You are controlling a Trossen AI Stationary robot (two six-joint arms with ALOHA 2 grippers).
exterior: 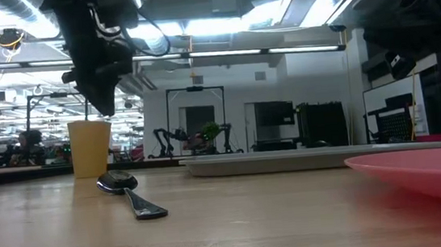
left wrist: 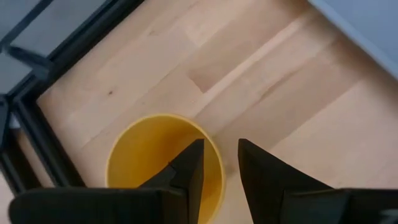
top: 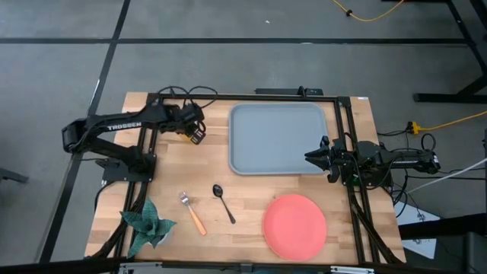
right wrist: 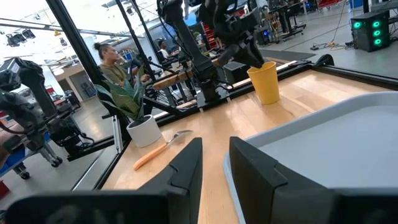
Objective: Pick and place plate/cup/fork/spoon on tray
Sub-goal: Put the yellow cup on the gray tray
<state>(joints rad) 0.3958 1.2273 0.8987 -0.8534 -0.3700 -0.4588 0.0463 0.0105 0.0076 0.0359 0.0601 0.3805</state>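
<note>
The yellow cup (left wrist: 149, 155) stands upright on the wood table, left of the grey-blue tray (top: 278, 137). My left gripper (left wrist: 219, 144) is open just above the cup's rim, one finger over the cup's hollow and one outside its wall; the low view shows it (exterior: 108, 110) clear of the cup (exterior: 91, 148). The dark spoon (top: 223, 202) and the orange-handled fork (top: 193, 213) lie on the table near the front. The pink plate (top: 294, 224) lies flat at the front right. My right gripper (top: 310, 156) is open and empty at the tray's right rim.
A potted plant (top: 148, 224) in a white pot stands at the front left corner. A black frame (top: 144, 137) runs along the table's sides. Bare wood lies between the cup and the cutlery. A person (right wrist: 115, 68) sits beyond the table.
</note>
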